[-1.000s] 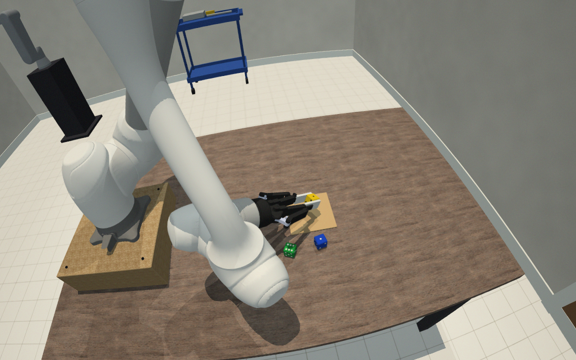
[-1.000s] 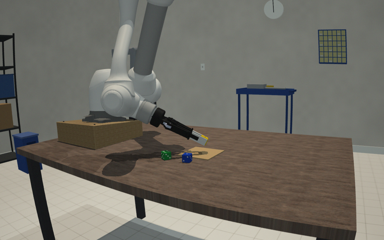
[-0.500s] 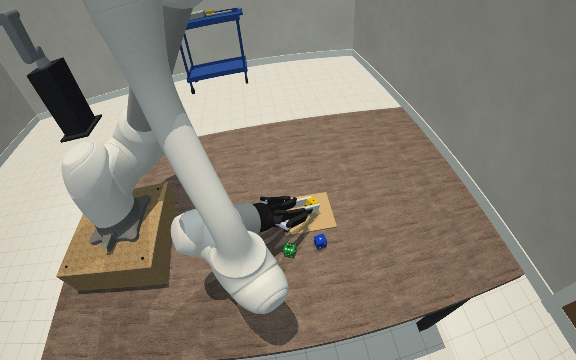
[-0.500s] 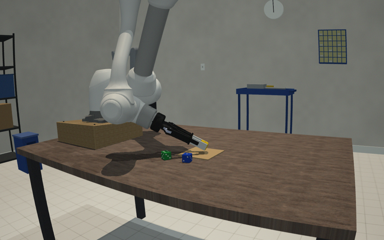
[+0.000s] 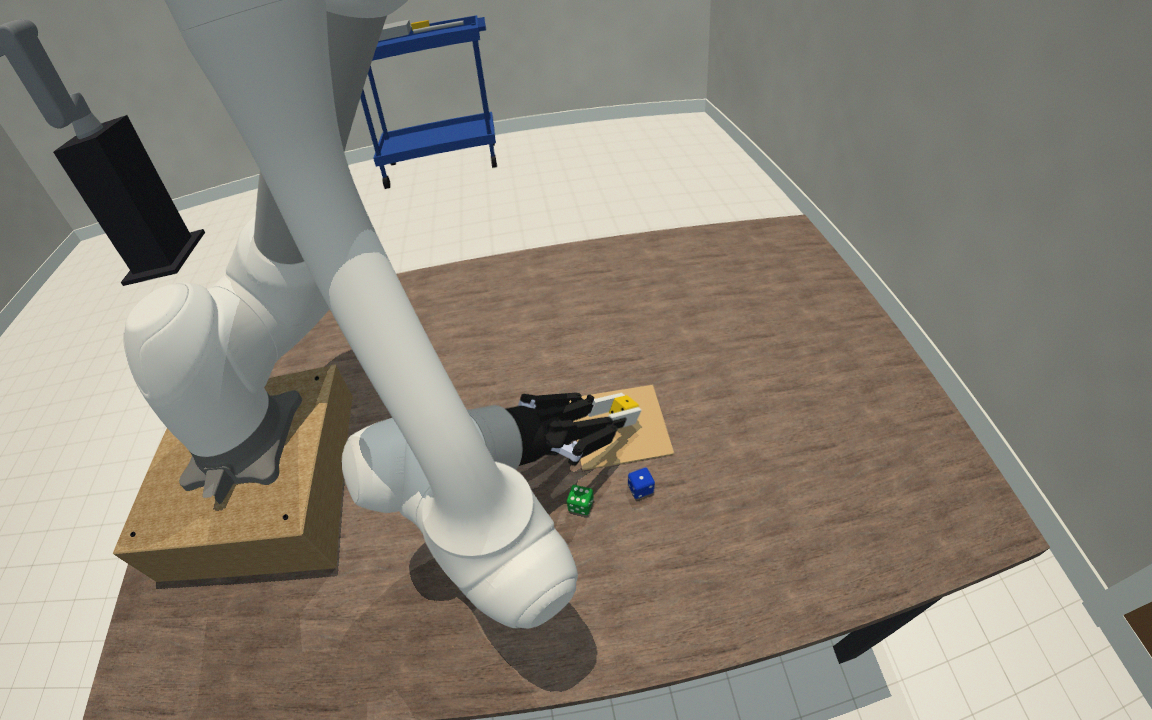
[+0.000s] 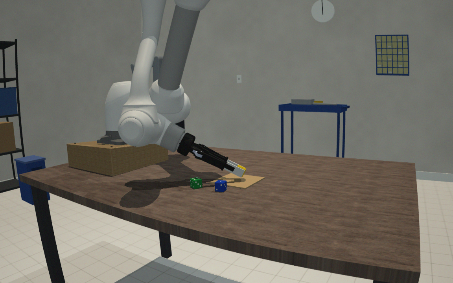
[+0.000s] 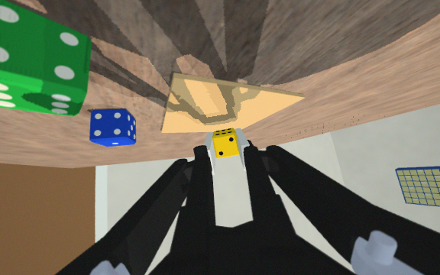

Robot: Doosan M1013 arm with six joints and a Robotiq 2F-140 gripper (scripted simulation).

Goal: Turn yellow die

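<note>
The yellow die (image 5: 623, 403) (image 6: 242, 166) (image 7: 225, 144) is held tilted between the fingertips, a little above the mat (image 5: 653, 438) (image 6: 253, 181) (image 7: 266, 105). In the wrist view its 2 faces the camera and its 6 is on the side toward the mat. Its upper face is too small to read surely. My gripper (image 5: 624, 409) (image 6: 241, 171) (image 7: 225, 139) slants down and is shut on the yellow die. The mat lies flat. The blue die (image 5: 641, 483) (image 6: 220, 186) (image 7: 113, 127) lies flat on the table with 1 on top.
The green die (image 5: 580, 500) (image 6: 196, 183) (image 7: 33, 57) lies flat on the table beside the blue die, off the mat, with 6 on top. The robot's wooden base block (image 5: 231, 557) (image 6: 91, 160) stands behind the gripper.
</note>
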